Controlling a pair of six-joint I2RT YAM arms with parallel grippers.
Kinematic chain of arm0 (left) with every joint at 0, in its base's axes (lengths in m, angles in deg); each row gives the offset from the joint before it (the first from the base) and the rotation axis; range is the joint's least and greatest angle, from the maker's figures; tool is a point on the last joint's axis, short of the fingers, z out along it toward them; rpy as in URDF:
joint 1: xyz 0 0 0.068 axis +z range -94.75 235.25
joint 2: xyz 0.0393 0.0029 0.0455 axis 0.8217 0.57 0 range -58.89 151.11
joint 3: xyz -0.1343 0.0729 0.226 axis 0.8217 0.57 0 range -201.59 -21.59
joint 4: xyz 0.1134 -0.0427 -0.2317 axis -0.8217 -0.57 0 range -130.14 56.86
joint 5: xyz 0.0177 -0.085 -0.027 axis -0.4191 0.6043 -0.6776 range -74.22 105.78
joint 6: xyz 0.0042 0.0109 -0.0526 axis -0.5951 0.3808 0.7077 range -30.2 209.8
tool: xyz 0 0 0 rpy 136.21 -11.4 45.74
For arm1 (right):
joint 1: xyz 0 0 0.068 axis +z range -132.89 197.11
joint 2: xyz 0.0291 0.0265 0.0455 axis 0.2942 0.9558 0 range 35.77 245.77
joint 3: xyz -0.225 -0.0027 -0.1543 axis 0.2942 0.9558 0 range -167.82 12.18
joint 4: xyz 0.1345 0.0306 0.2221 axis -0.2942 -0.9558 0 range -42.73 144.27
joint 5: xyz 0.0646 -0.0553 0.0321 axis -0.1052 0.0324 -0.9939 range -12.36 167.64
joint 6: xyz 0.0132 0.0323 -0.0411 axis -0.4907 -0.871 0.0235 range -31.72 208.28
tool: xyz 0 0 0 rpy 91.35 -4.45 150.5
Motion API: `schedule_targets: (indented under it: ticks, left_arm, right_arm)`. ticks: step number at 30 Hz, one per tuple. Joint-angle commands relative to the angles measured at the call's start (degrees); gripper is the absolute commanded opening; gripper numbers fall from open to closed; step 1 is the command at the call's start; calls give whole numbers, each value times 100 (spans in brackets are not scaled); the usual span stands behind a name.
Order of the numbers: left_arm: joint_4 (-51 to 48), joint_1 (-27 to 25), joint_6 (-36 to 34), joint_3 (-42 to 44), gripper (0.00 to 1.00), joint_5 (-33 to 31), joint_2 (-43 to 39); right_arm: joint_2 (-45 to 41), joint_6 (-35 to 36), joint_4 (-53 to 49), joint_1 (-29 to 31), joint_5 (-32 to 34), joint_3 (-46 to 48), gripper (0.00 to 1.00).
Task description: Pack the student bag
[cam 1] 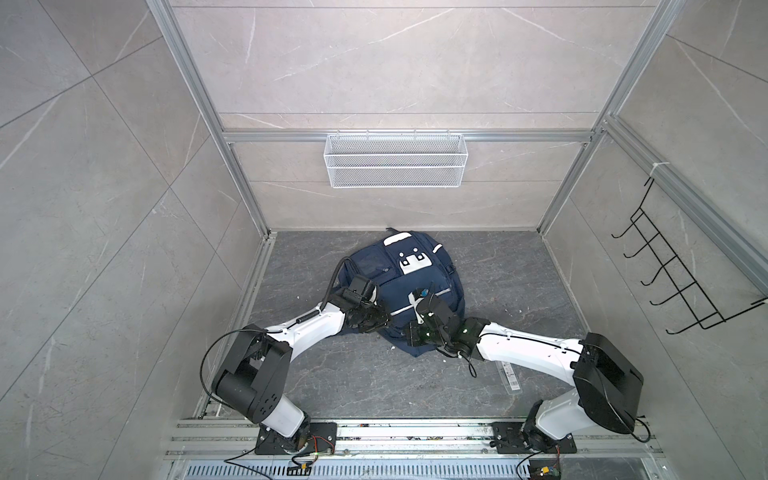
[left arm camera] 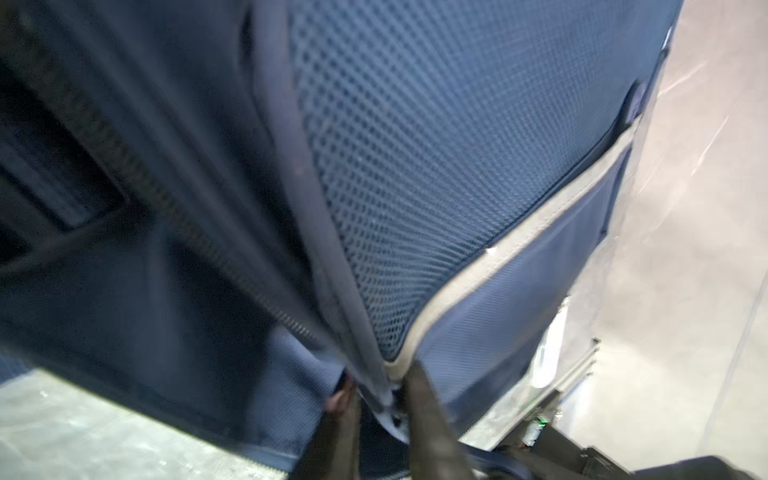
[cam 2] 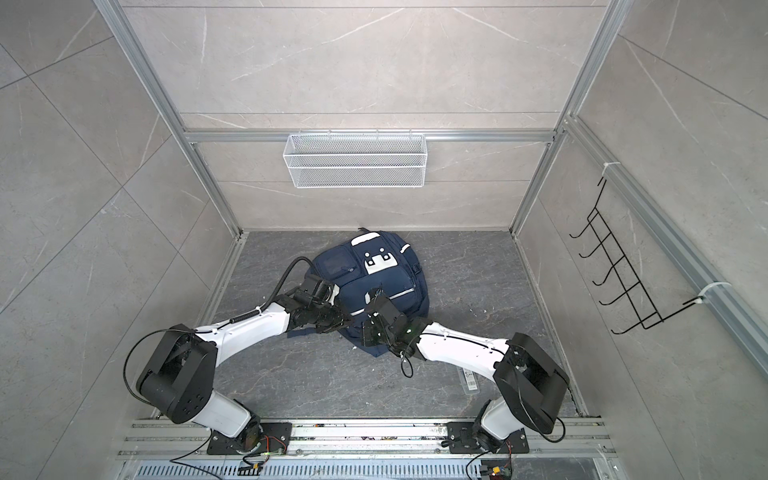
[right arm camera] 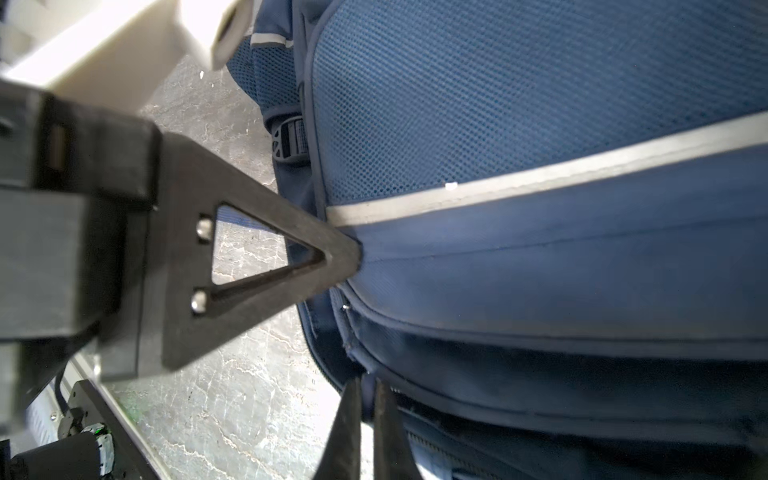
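Observation:
The student bag [cam 1: 419, 274] [cam 2: 386, 282], a navy-blue backpack with white patches, lies front-up on the dark floor. My left gripper [cam 1: 384, 321] [cam 2: 345, 322] is at its near-left edge. In the left wrist view that gripper [left arm camera: 384, 388] is shut on a fold of the bag's seam beside the mesh panel [left arm camera: 415, 166]. My right gripper [cam 1: 411, 332] [cam 2: 366, 332] is at the bag's near edge, a little to the right. In the right wrist view it [right arm camera: 368, 386] is shut on a thin strip of blue fabric below the silver stripe [right arm camera: 540, 178]. The left gripper's triangular finger [right arm camera: 291, 249] presses into the bag there.
A white mesh basket [cam 1: 395, 160] hangs on the back wall. A black wire hook rack [cam 1: 681, 274] hangs on the right wall. A clear flat packet [cam 1: 511, 376] lies on the floor under the right arm. An aluminium rail [cam 1: 415, 432] runs along the front.

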Motion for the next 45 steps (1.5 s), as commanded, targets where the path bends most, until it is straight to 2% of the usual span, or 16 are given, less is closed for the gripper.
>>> schedule_targets:
  ticks: [1,2,13,17,22,26,33,40,41,45]
  left_arm:
    - [6,-23,-121,-245,3,-161,99]
    - [-56,-9,-166,-284,0,-197,97]
    - [-432,480,-422,-243,0,-270,-220]
    - [-523,715,-483,-118,0,-264,-405]
    - [-677,1078,-651,-54,0,-206,-577]
    - [-660,1298,-695,1,0,-164,-672]
    - [-550,1602,-665,-129,0,43,-348]
    - [-418,1612,-535,-529,0,134,134]
    - [-412,1612,-520,-567,3,132,177]
    - [-454,1612,-519,-642,30,165,216]
  right_arm:
    - [-318,65,-34,120,-37,-132,0]
    - [-370,100,-107,123,0,-126,0]
    - [-1143,305,-776,50,692,265,0]
    - [-1428,387,-986,-205,804,485,0]
    - [-1890,594,-1243,-976,609,727,0]
    - [-1997,733,-1423,-1341,551,664,0]
    - [-1747,562,-1096,-1376,-1,596,0]
    - [-1561,190,-474,-1221,-381,816,0]
    - [-1533,156,-378,-1186,-426,835,0]
    - [-1240,105,-205,-891,-443,730,0]
